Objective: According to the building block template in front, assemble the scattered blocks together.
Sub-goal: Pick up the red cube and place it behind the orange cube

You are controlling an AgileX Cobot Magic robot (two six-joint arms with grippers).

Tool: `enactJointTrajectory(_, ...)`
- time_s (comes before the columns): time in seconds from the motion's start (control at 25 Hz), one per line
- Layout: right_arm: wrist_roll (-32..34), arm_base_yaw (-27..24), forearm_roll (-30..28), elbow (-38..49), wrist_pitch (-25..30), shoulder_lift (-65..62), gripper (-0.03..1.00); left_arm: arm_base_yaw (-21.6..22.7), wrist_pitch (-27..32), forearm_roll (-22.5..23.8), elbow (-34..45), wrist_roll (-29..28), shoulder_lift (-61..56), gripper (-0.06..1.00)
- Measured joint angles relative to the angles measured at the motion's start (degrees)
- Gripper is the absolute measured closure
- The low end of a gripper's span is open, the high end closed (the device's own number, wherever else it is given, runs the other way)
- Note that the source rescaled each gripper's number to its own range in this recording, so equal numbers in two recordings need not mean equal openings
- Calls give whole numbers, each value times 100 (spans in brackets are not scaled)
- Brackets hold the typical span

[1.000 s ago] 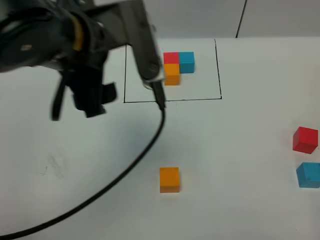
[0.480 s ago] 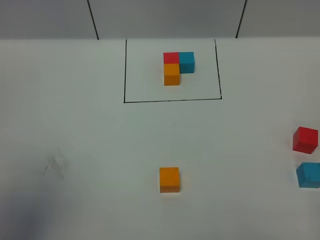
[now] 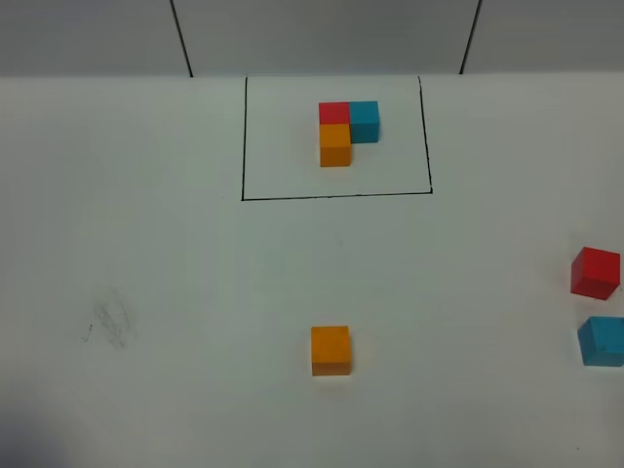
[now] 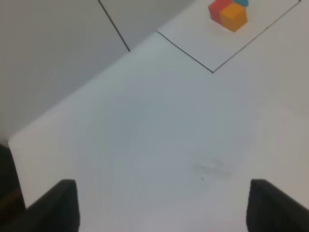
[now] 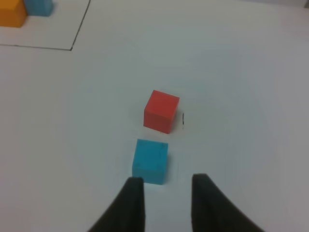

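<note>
The building block template [image 3: 346,132], an L of red, blue and orange cubes, sits inside a black drawn rectangle at the back of the table. It also shows in the left wrist view [image 4: 228,13]. The scattered orange cube [image 3: 331,350] lies alone at front centre. The red cube [image 3: 595,272] and blue cube [image 3: 603,340] lie close together at the right edge. Neither gripper shows in the exterior high view. My left gripper [image 4: 164,212] is open and empty over bare table. My right gripper [image 5: 168,193] is open and empty, just short of the blue cube [image 5: 150,161], with the red cube [image 5: 161,110] beyond.
The white table [image 3: 195,292] has a faint smudge [image 3: 112,322] at front left. A grey wall with dark seams [image 3: 181,39] runs behind the table's back edge. The red and blue cubes are near the table's right side.
The left arm and its cable, which covered the upper left of the exterior high view one second ago, have moved out of that view. The cubes have not moved.
</note>
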Motion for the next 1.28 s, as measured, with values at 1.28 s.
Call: enactJointTrajectory(1.28, 0, 0, 0, 0, 0, 0, 97, 3108, -680, -1290, 2664, -1704, -1990, 35)
